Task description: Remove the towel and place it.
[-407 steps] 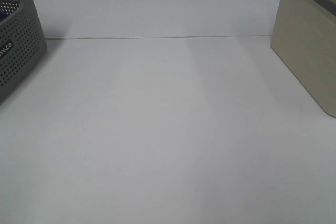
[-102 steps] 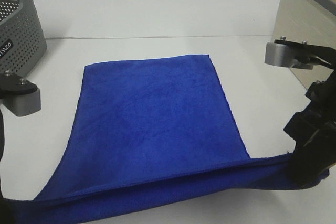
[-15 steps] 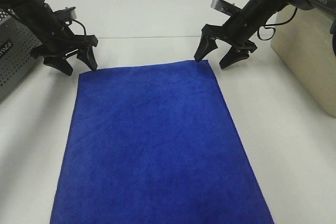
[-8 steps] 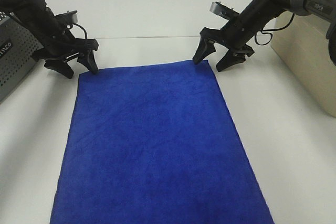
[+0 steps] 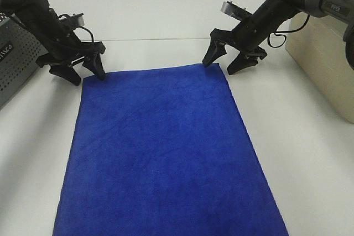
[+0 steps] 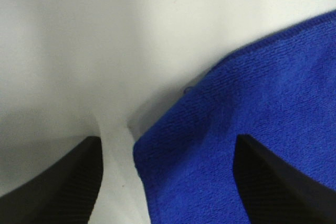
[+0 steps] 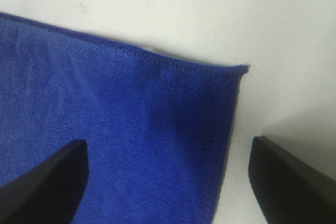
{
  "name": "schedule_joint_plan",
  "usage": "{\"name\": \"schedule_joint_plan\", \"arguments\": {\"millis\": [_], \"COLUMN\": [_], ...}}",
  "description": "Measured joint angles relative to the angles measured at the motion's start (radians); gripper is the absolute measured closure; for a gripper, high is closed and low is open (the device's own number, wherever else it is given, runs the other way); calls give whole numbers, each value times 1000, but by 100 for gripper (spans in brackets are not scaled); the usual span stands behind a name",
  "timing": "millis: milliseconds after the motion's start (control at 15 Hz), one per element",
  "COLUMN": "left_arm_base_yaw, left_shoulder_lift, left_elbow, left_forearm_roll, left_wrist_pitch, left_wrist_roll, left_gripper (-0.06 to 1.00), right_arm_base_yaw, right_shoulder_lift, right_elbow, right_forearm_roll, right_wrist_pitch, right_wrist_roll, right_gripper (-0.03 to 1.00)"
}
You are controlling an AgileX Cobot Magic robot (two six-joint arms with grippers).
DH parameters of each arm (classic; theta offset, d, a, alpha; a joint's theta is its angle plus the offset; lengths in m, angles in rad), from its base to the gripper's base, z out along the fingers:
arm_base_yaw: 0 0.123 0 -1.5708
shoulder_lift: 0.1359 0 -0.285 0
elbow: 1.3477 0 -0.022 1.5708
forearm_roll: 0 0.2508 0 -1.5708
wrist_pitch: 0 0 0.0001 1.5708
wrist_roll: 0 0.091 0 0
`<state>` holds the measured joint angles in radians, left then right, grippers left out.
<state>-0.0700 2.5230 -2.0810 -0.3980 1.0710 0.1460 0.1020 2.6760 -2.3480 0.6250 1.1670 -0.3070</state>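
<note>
White tabletop (image 5: 310,164) is carrying a spread-out towel (image 5: 166,153), with two claws gaping at its far corners

Seen from the high camera, the deep blue towel is lying flat in the middle of the tabletop, running from the near edge of the picture towards the back wall. The left claw (image 5: 86,75) is hanging with its jaws wide apart at the towel's far left corner and is gripping nothing. The right claw (image 5: 220,66) is doing the same at the far right corner, spread wide and empty. A grey perforated basket (image 5: 14,53) is sitting at the left edge, and a beige bin (image 5: 326,64) is standing at the right.

From the left wrist camera, the towel (image 6: 252,129) corner is lying between the left claw's two dark fingers (image 6: 58,182), one showing over bare table and the other over blue cloth. Whether either tip is touching down cannot be told.

From the right wrist camera, the hemmed corner of the towel (image 7: 105,129) is lying flat between that claw's fingers (image 7: 294,182), one showing over cloth and the other over white table.
</note>
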Motion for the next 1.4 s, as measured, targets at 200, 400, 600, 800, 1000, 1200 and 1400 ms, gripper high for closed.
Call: {"name": "schedule_joint_plan", "arguments": {"millis": [200, 400, 600, 800, 1000, 1200, 1400], "left_arm_base_yaw": [-5, -35, -68, -94, -100, -100, -107], "left_shoulder_lift": [0, 10, 17, 20, 26, 37, 47], "left_elbow": [0, -7, -10, -10, -10, -37, -75], "left_forearm_roll": [-2, -15, -46, -72, -71, -9, 54], "left_wrist_pitch": [5, 0, -26, -47, -67, -68, -57], "left_wrist_roll": [4, 15, 17, 18, 18, 34, 53], "left_gripper": [28, 28, 28, 30, 50, 84, 92], "right_arm_base_yaw": [0, 0, 25, 93, 120, 115, 115], "right_shoulder_lift": [0, 0, 5, 10, 13, 14, 7], "right_elbow": [0, 0, 0, 0, 0, 0, -17], "right_forearm_roll": [0, 1, 13, 13, -16, -99, -181], "right_wrist_pitch": [3, 3, -9, -65, -92, -105, -105], "right_wrist_roll": [1, 3, 0, -4, -5, -4, -4], "right_gripper": [15, 15, 17, 25, 44, 77, 95]}}
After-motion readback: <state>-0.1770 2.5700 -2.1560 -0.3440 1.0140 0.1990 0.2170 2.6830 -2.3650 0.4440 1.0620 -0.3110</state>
